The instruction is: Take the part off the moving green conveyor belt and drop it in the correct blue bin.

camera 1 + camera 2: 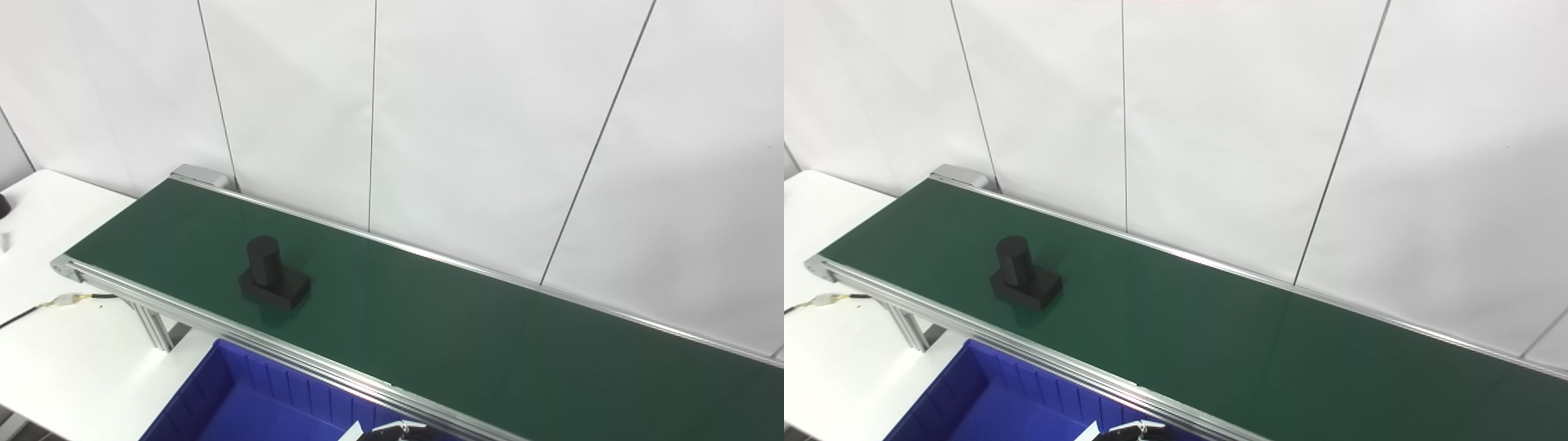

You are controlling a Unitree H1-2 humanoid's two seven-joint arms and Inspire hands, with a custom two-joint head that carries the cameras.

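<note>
Part (273, 275) (black) stands on conveyor belt (465, 331); hands' state cannot be told

White panel wall (478, 122) w/ seams, white table (55, 343)

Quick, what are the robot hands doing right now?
Left robot hand: only the fingertips in view.
Right robot hand: not in view.
The black part sits alone on the belt.

A long green conveyor belt (429, 318) carried a black block with a round post (272, 274), near its left end.
</note>
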